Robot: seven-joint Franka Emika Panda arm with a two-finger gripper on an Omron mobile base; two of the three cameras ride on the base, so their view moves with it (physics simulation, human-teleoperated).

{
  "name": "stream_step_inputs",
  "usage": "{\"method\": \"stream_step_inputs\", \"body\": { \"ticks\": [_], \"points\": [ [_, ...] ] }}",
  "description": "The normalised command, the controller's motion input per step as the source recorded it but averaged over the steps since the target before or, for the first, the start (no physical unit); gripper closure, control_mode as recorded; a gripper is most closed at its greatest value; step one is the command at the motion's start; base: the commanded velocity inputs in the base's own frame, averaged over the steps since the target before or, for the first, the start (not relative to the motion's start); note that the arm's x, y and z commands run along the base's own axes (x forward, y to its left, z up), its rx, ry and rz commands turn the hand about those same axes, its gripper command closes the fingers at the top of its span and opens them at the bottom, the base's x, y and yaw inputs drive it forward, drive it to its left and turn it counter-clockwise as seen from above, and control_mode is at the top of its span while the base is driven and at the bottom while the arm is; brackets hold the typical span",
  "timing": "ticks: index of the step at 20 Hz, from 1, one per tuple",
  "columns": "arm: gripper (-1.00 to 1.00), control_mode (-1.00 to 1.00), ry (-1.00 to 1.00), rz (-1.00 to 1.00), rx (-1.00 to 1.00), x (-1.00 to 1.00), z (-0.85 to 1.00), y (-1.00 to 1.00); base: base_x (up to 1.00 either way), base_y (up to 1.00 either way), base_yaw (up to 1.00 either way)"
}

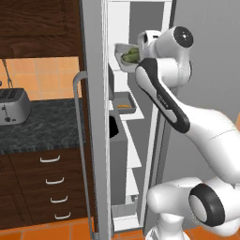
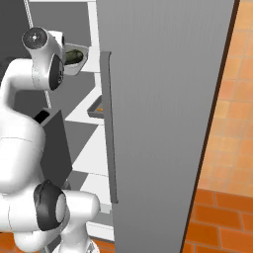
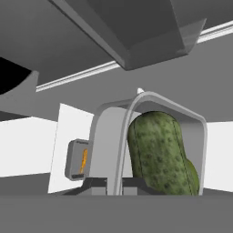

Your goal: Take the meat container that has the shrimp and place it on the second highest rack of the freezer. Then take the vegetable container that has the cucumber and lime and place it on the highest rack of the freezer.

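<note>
Lying in its tray (image 3: pixel 104 132), mottled dark-green cucumber (image 3: pixel 157 152)

Left base view: taken from behind-left of arm, aimed fwd at open freezer (image 1: pixel 123 117), mid range. Right base view: from behind-right, door (image 2: pixel 163 99) seen close up. Shelves shared by both. Hand view: set v. close, cucumber (image 3: pixel 157 152) and tray (image 3: pixel 109 136) seen along gripper.

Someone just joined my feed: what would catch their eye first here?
Probably the white arm reaching into the open freezer, its end effector shut on the rim of the vegetable container with the cucumber, up at the highest rack. One rack below sits the meat container with the orange shrimp.
</note>
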Motion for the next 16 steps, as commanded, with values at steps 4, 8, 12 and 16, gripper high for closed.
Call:
{"method": "stream_step_inputs", "body": {
  "ticks": [4,8,12,16],
  "points": [
    [1.00,-1.00,0.01,0.00,-0.05,0.71,-0.02,0.06,0.00,0.00,0.00],
    [1.00,-1.00,0.03,0.00,-0.04,0.74,-0.16,0.01,0.00,0.00,0.00],
    [1.00,-1.00,0.07,0.00,-0.07,0.75,-0.21,0.11,0.00,0.00,0.00],
    [1.00,-1.00,0.06,0.00,-0.04,0.73,-0.08,0.03,0.00,0.00,0.00]
  ]
}}
